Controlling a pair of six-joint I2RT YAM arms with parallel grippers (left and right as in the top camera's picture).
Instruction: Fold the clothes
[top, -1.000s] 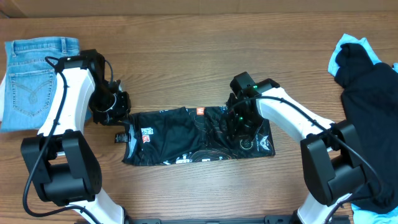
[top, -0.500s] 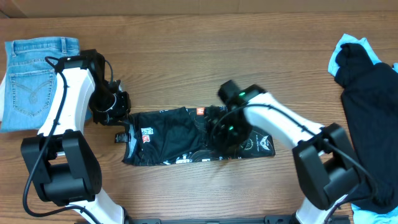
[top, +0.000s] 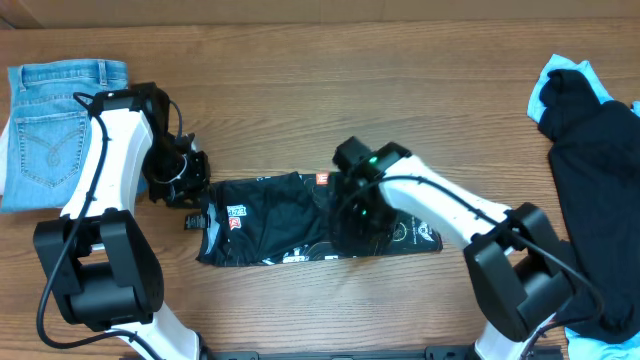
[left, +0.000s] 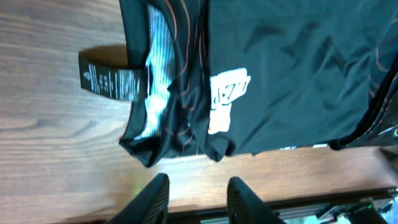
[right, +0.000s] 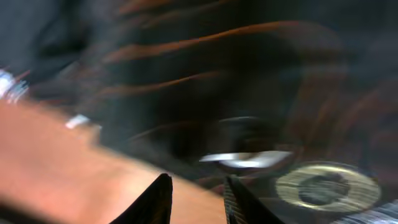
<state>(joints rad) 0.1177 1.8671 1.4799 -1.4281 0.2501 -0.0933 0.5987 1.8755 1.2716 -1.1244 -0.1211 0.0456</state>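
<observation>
Hovering just off the jersey's left end, the left pincer (left: 196, 199) is spread and empty. The jersey (top: 270, 225), thin slick black knit with orange contour lines, lies as a long left-to-right band on the wooden counter (top: 400, 90). The right pincer (right: 196, 199), likewise spread, hangs over its middle and is the nearer.

The jersey (top: 265, 220) lies stretched left to right in the middle of the table (top: 400, 90), with the jeans (top: 55, 130) at the far left, a heap of other garments (top: 595, 180) at the far right, the left gripper (top: 188, 188) just off its left end and the right gripper (top: 350, 218) over its middle.
</observation>
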